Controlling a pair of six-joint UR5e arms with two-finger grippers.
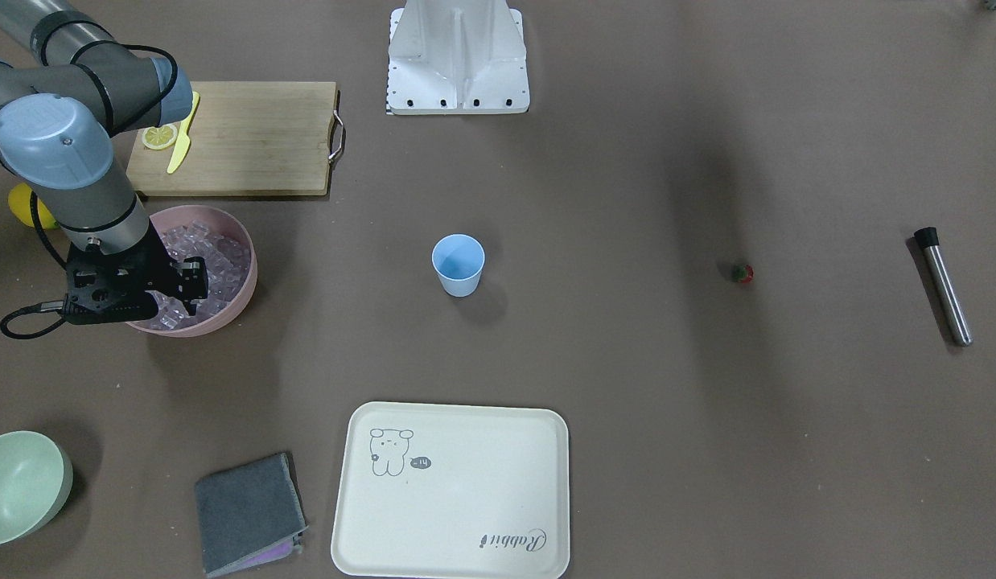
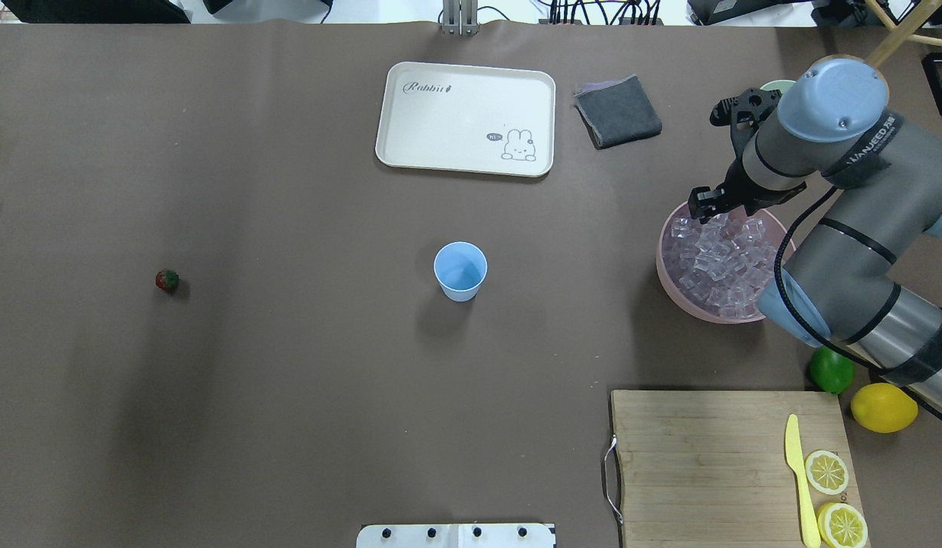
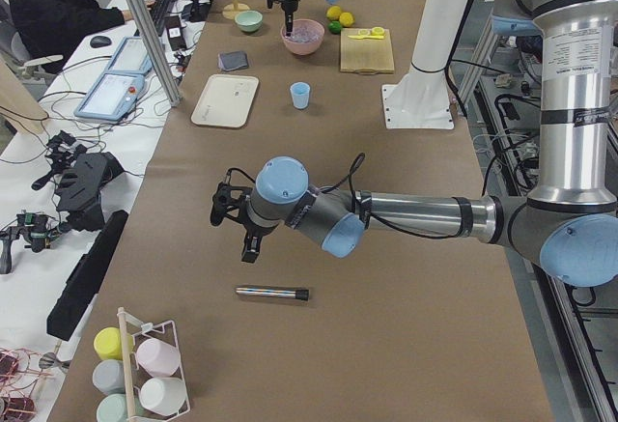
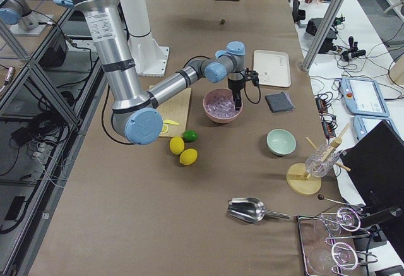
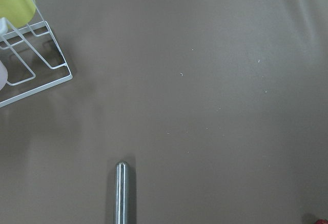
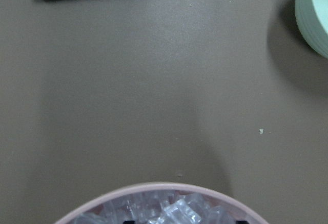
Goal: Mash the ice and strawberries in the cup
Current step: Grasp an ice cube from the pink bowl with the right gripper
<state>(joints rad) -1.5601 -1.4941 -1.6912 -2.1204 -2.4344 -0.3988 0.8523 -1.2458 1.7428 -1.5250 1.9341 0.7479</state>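
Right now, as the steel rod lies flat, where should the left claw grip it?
Grip the steel rod at mid-length, straight down from above, closing across its long axis. It lies flat, round and thin; a sideways push would likely roll it.

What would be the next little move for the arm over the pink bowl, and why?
Probably closing the right tool on one cube of ice. Its tip hovers above the cubes in the pink bowl, while the blue cup stands empty and the strawberry lies far off, untouched. The tool grips no cube yet.
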